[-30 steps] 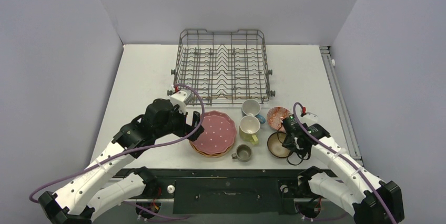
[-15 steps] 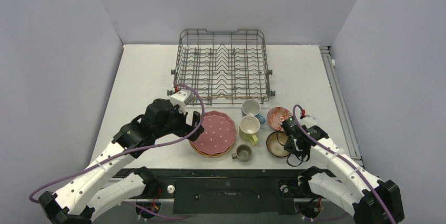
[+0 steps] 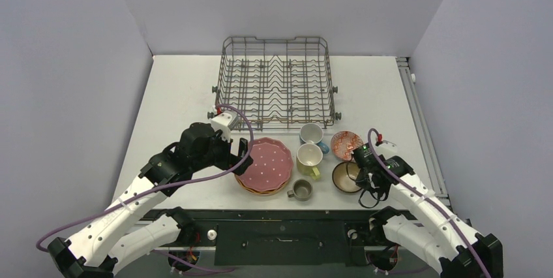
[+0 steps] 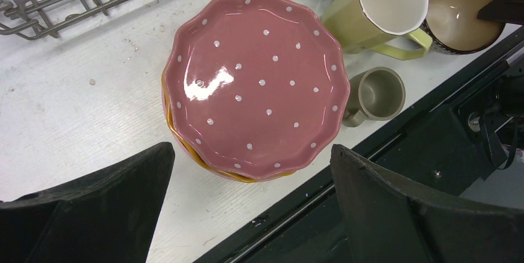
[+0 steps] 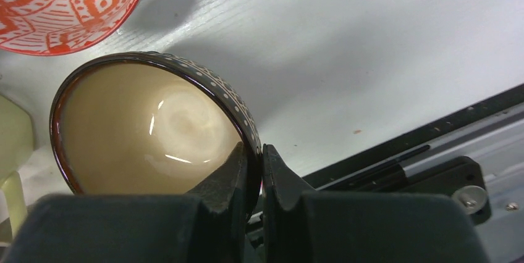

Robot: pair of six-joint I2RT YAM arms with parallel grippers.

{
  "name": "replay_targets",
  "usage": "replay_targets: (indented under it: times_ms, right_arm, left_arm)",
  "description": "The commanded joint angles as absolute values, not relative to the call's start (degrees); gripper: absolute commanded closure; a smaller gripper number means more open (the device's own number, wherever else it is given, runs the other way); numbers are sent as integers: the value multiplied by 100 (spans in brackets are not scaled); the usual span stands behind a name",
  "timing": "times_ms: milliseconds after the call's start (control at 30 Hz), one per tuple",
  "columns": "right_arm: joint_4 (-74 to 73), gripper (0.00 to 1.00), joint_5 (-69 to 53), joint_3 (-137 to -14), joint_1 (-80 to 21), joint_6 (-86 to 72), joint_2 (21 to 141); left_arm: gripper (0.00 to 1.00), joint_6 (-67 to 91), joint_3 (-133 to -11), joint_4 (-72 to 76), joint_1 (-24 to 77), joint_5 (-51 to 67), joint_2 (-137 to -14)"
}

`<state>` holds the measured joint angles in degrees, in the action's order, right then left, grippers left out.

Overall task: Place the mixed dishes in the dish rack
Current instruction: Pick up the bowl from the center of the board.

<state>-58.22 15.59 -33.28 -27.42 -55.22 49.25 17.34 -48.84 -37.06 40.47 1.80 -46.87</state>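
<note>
There is one dish rack (image 3: 275, 82), plus three mugs: a yellow mug (image 3: 308, 158), a blue mug (image 3: 312, 134) and a grey-olive mug (image 3: 300, 190). There are two bowls, a red-patterned bowl (image 3: 344, 144) and a dark brown bowl (image 3: 344, 179). The single plate stack shows a pink plate (image 3: 264, 162) over an orange plate (image 4: 213, 170) (any lower plates cannot be counted).

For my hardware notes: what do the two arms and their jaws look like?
The left arm and right arm have white shells, black joints and a purple cable looping along each. The left gripper and right gripper carry matte black, wedge-shaped jaws.
</note>
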Motion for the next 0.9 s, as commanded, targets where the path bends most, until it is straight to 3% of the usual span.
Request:
replay_targets:
  times_ms: [0, 367, 867]
  right_arm:
    - [-6240, 100, 2000, -3918, -2805, -5444, 4643]
    - [-6906, 100, 2380, -5037, -3040, -5143, 4505]
    - [-6868, 100, 2579, -6713, -3767, -4454, 5297]
  left_arm:
    - [4, 1666, -4908, -3499, 4057, 233, -4596]
    - [4, 1803, -5013, -3336, 4064, 575, -4551]
    - [4, 2412, -5500, -3110, 4068, 1446, -4552]
